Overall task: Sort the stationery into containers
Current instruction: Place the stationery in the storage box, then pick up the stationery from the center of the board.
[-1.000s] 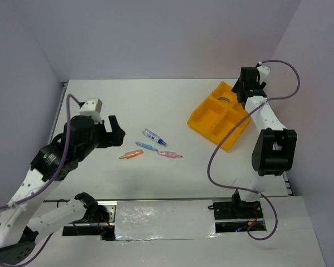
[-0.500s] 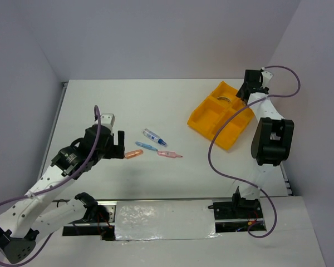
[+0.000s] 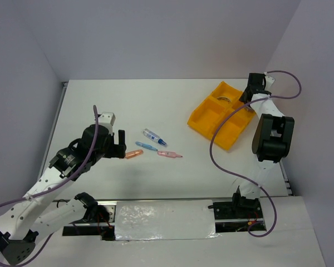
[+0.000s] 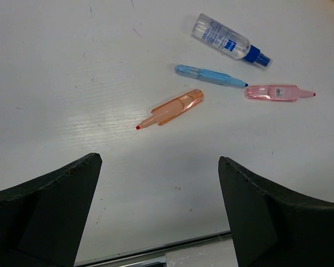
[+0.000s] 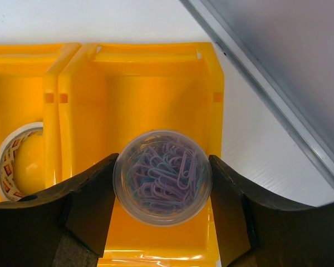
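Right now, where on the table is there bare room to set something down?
Bare table lies between the pink stick and the tray, and across the far strip behind the bottle. The tray's two nearer compartments look empty. It is crowded by the open left gripper, where four pieces cluster.

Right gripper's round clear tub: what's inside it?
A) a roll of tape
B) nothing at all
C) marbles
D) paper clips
D: the right wrist view looks down into the round clear tub held in the right gripper, and it is full of pink and purple paper clips.
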`<state>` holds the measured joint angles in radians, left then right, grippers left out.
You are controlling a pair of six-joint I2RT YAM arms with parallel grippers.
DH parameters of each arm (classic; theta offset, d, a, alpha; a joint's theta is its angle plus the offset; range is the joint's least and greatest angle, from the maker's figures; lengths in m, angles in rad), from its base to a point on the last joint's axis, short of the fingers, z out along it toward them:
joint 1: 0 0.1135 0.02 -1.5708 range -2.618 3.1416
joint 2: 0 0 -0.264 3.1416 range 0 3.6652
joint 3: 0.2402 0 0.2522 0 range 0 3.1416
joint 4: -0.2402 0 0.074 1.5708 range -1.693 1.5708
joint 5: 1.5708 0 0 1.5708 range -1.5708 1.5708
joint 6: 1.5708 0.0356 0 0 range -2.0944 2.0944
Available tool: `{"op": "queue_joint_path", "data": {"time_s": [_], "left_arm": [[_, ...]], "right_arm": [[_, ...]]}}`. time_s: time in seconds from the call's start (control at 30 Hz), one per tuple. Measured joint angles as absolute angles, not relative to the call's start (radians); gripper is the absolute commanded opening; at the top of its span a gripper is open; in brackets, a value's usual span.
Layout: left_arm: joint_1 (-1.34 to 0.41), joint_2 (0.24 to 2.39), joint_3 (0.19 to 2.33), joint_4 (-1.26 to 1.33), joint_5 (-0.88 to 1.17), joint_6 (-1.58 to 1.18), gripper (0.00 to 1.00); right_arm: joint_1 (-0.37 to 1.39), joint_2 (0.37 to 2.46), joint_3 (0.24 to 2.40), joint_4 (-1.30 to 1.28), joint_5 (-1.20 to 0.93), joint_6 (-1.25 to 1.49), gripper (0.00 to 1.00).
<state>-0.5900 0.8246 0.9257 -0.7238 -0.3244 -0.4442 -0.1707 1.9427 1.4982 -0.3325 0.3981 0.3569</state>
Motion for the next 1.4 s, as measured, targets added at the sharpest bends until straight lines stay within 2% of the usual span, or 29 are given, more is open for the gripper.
{"op": "queue_joint_path", "data": {"time_s": [0.43, 0.47, 0.6, 0.63, 1.07, 1.23, 1.4], "left_arm": [[-0.590, 0.830, 0.926, -0.723, -0.312, -0.443, 0.99], [-0.590, 0.830, 0.926, -0.723, -0.312, -0.444, 0.99], [-0.590, 0.837, 0.926, -0.723, -0.312, -0.443, 0.99], [-0.590, 0.839, 0.926, -0.723, -0.312, -0.444, 0.99], [-0.547, 0.931, 0.946, -0.714, -0.270, -0.457, 0.99], [-0.511, 1.119, 1.072, -0.688, -0.237, -0.534, 0.99], [-0.519, 1.285, 1.190, -0.624, -0.252, -0.659, 0.98]], "right_arm": [[-0.171, 1.942, 1.504, -0.337, 0.335, 0.348, 0.70], [-0.171, 1.942, 1.507, -0.338, 0.332, 0.348, 0.77], [-0.170, 1.942, 1.521, -0.339, 0.324, 0.346, 0.78], [-0.170, 1.939, 1.522, -0.339, 0.322, 0.346, 1.00], [-0.109, 1.859, 1.528, -0.385, 0.273, 0.334, 1.00], [0.067, 1.633, 1.451, -0.377, 0.207, 0.298, 0.99], [0.260, 1.365, 1.266, -0.339, 0.122, 0.287, 0.95]]}}
